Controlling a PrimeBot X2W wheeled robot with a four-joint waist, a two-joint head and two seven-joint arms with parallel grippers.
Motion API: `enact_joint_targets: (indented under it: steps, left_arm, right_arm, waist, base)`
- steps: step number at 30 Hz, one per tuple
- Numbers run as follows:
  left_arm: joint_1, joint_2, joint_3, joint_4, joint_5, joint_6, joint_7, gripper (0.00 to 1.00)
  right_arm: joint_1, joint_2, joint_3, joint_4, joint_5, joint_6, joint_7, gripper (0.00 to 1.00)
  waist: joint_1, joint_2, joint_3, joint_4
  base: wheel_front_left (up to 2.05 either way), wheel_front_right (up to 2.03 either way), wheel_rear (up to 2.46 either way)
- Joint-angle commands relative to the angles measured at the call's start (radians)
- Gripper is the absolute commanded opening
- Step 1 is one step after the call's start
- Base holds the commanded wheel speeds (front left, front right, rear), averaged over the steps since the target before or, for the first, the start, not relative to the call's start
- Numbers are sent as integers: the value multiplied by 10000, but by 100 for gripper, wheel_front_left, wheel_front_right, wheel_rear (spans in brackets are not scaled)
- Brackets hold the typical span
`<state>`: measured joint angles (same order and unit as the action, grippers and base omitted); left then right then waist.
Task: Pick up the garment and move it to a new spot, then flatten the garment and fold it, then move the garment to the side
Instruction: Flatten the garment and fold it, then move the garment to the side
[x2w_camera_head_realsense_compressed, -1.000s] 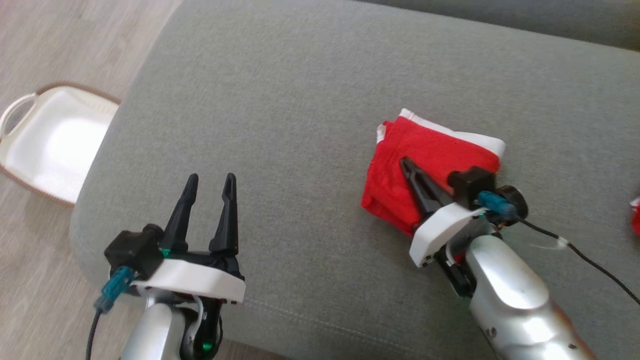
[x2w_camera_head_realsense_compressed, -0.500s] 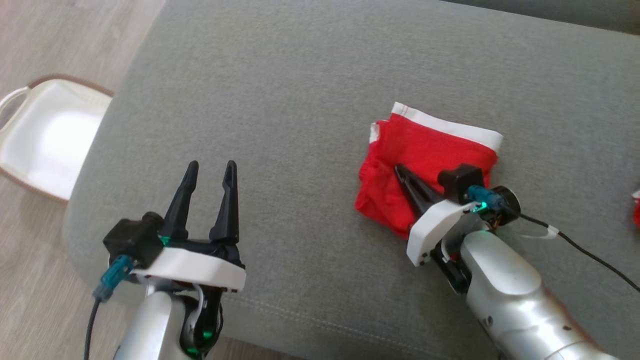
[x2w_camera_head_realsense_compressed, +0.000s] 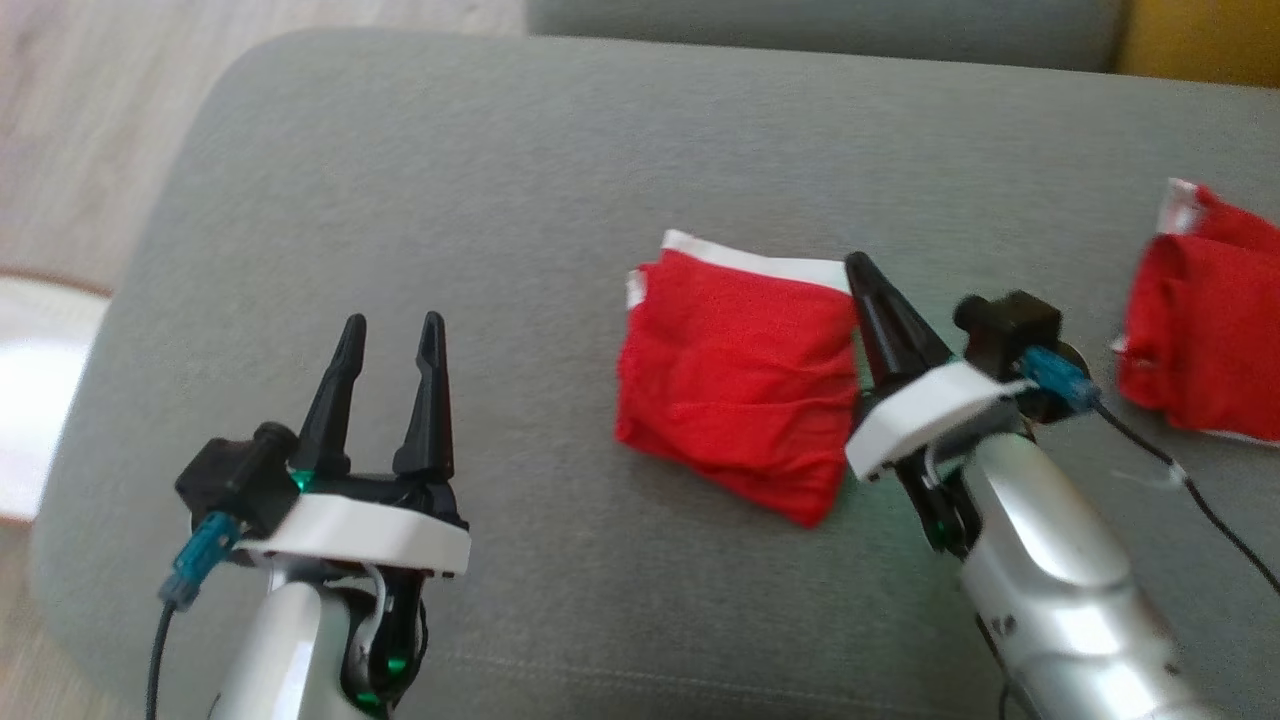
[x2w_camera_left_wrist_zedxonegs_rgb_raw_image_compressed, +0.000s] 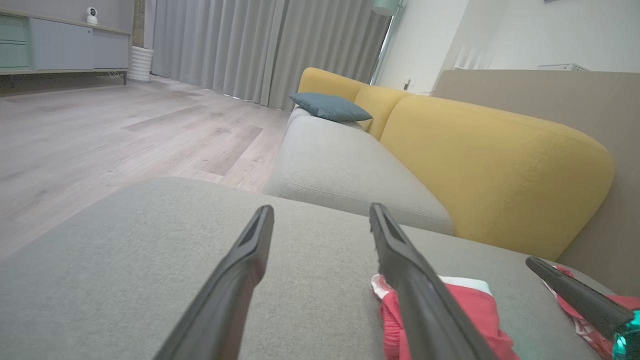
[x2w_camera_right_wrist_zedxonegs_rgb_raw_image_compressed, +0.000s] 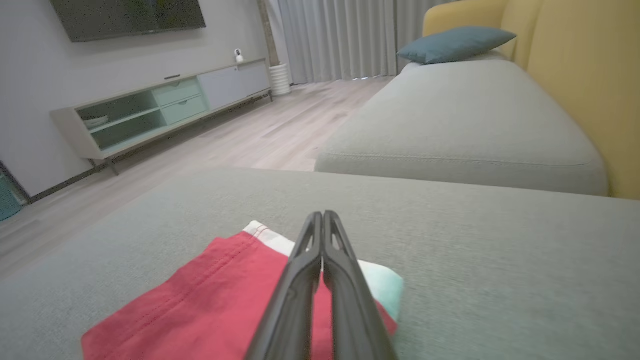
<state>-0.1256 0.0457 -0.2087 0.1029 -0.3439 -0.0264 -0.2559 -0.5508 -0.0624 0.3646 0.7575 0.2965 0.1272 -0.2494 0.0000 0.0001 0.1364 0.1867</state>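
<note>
The garment (x2w_camera_head_realsense_compressed: 735, 385) is a folded red piece with a white band along its far edge, lying flat on the grey sofa cushion (x2w_camera_head_realsense_compressed: 520, 200). My right gripper (x2w_camera_head_realsense_compressed: 862, 270) is shut with nothing between its fingers, and they lie along the garment's right edge. In the right wrist view the shut right gripper (x2w_camera_right_wrist_zedxonegs_rgb_raw_image_compressed: 322, 216) points over the garment's (x2w_camera_right_wrist_zedxonegs_rgb_raw_image_compressed: 210, 295) white-banded corner. My left gripper (x2w_camera_head_realsense_compressed: 392, 322) stands open over bare cushion, well to the garment's left. In the left wrist view the open left gripper (x2w_camera_left_wrist_zedxonegs_rgb_raw_image_compressed: 321, 209) has the garment (x2w_camera_left_wrist_zedxonegs_rgb_raw_image_compressed: 470, 310) beside its right finger.
A second red garment (x2w_camera_head_realsense_compressed: 1205, 330) lies at the right on the same cushion. A white basket (x2w_camera_head_realsense_compressed: 30, 400) stands on the wooden floor at the left. Beyond are another grey seat (x2w_camera_right_wrist_zedxonegs_rgb_raw_image_compressed: 460, 115), a yellow sofa back (x2w_camera_left_wrist_zedxonegs_rgb_raw_image_compressed: 490, 165) and a blue cushion (x2w_camera_left_wrist_zedxonegs_rgb_raw_image_compressed: 330, 106).
The camera has swung right, bringing the second red garment into view. My right gripper, still shut, has moved from on top of the garment to its right edge. The left gripper has not changed.
</note>
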Motion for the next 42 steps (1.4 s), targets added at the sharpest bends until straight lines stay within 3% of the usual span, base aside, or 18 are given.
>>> enact_joint_targets:
  steps: [1,4,5,6,7,19,30,38,42]
  left_arm:
    - [-194,45,413,-395,58,41,-59,100]
    - [-126,45,430,-425,75,51,-59,100]
    - [-90,45,457,-433,88,61,-59,100]
    - [-55,45,482,-439,99,69,-59,100]
    - [-23,45,500,-441,113,73,-59,100]
    - [443,45,474,-61,436,-13,-59,100]
    - [531,45,474,9,314,15,-59,100]
    - [369,45,264,121,317,-75,-59,100]
    - [219,45,152,202,297,-98,-59,100]
  right_arm:
    - [395,122,-230,-731,-236,35,-120,0]
    - [722,122,-537,-1072,-351,35,-121,0]
    - [866,122,-703,-1257,-476,35,-121,27]
    - [1017,122,-829,-1452,-615,35,-121,87]
    - [1181,122,-942,-1637,-744,35,-122,100]
    - [3076,122,-2011,-3183,-1516,35,-50,100]
    - [3561,122,-2241,-3250,-1463,35,456,100]
    - [3017,122,-1325,-2666,-164,35,1310,100]
    - [2563,122,-782,-2097,1091,35,1652,100]
  waist:
    - [0,-1,-288,-585]
    - [0,-1,-375,-819]
    - [0,-1,-408,-932]
    - [0,-1,-435,-1029]
    - [0,-1,-457,-1112]
    - [0,-1,-766,-1627]
    - [0,-1,-722,-1559]
    - [0,-1,-273,-1130]
    - [0,-1,-33,-763]
  base:
    - [0,0,0]
    - [0,0,0]
    - [0,0,0]
    - [0,0,0]
    - [0,0,0]
    - [0,0,0]
    - [0,0,0]
    - [0,0,0]
    - [0,0,0]
